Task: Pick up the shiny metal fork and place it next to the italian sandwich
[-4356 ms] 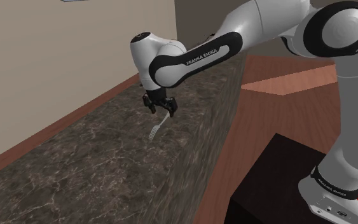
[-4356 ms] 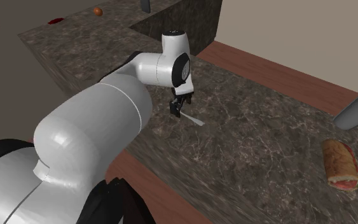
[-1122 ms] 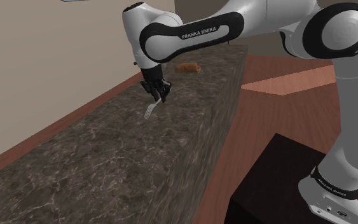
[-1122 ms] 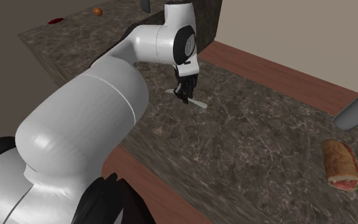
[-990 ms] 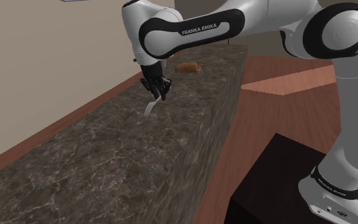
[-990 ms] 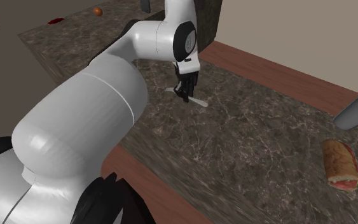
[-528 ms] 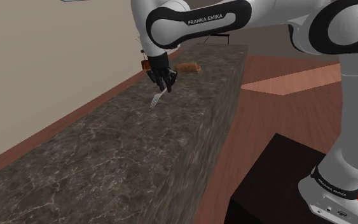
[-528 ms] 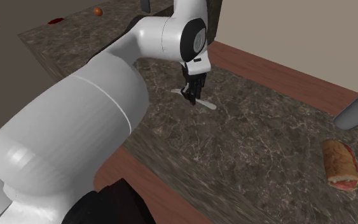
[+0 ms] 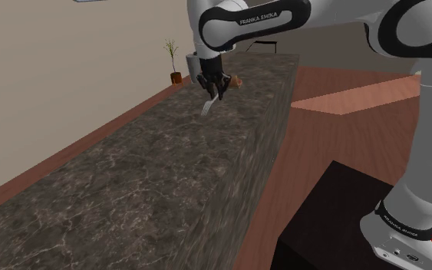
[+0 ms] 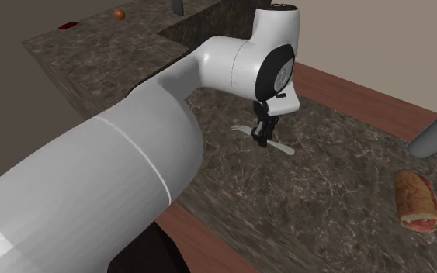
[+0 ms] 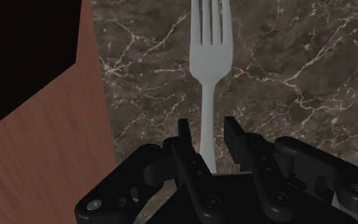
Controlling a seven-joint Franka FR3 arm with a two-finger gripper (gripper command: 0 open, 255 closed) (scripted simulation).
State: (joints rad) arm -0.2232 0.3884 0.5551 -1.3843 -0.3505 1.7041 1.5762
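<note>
The gripper [image 10: 265,133] is clamped on the handle of the fork [image 10: 281,148], with the tines pointing out past the fingers [image 11: 184,132]. The fork slants downward from the hand over the dark marble counter [image 10: 325,194] and seems to hang just clear of the surface, though the angle makes that hard to judge. The sandwich [image 10: 416,202] lies on the same counter, well apart from the fork toward the second exterior view's right, near a grey cup [image 10: 435,133].

Dark veined counter [image 9: 130,176]; potted plant [image 9: 176,77] by wall; grey cup [image 10: 434,136]; wood floor [image 9: 352,96]
</note>
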